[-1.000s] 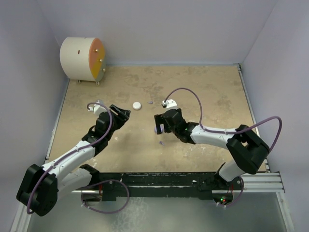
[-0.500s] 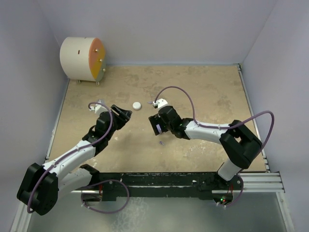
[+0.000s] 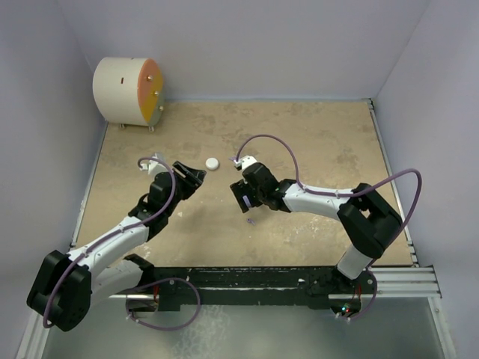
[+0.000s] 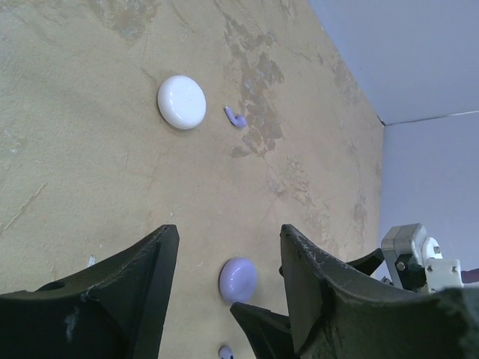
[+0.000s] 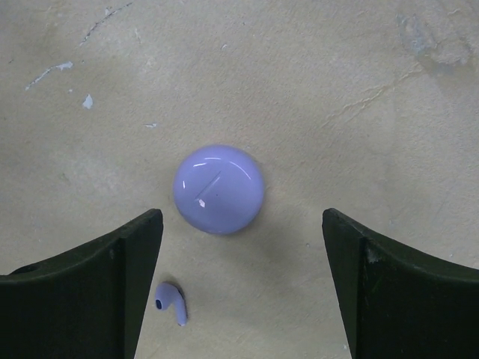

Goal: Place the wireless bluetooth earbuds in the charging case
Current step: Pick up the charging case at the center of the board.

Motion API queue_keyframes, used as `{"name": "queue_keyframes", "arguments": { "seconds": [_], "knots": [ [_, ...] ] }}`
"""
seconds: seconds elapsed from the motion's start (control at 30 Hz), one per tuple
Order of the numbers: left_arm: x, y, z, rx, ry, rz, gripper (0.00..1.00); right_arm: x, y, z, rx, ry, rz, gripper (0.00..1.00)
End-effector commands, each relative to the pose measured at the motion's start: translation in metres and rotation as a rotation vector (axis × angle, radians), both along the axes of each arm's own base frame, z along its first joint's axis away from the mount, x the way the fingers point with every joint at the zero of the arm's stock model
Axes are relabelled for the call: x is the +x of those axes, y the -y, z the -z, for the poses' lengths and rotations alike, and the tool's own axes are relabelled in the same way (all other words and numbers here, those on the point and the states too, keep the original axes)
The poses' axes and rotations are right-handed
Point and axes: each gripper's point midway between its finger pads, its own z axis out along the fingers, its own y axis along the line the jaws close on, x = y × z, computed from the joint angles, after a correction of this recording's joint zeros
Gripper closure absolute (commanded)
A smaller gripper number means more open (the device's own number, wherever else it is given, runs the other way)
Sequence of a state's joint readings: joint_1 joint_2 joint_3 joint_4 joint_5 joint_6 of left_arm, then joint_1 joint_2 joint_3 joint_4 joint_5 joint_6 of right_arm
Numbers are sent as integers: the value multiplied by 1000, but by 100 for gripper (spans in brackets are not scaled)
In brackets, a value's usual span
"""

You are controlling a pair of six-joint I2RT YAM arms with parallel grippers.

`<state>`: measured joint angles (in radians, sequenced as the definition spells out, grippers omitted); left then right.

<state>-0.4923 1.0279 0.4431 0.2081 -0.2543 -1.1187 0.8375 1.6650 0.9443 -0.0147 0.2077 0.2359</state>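
moves the right gripper [image 5: 241, 224], jaws wide and empty, in over the shut purple case [image 5: 218, 188], earbud [image 5: 172, 303] just beside it, left gripper [image 4: 228, 235] half-open, empty; probably case-opening next.

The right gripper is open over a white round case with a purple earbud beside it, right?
No: the round case under the open right gripper is lilac, not white; the right wrist view shows it, purple earbud beside it.
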Motion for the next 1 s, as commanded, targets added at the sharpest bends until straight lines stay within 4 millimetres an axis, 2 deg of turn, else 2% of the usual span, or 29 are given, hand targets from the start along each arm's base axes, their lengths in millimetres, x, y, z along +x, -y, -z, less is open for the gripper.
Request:
{"name": "queue_keyframes", "arguments": {
  "seconds": [0.0,0.43,0.8,0.97],
  "knots": [
    [2,7,-8,-39,38,15,45,-2,-3,-11,5,-12,-2,12],
    [1,6,-7,-38,36,16,45,-3,-6,11,-71,-53,-76,20],
    [2,6,-5,-33,32,14,45,-3,-6,20,-100,-71,-97,31],
    [2,6,-5,-34,32,15,45,-3,-7,24,-109,-77,-108,33]
  ]
}}
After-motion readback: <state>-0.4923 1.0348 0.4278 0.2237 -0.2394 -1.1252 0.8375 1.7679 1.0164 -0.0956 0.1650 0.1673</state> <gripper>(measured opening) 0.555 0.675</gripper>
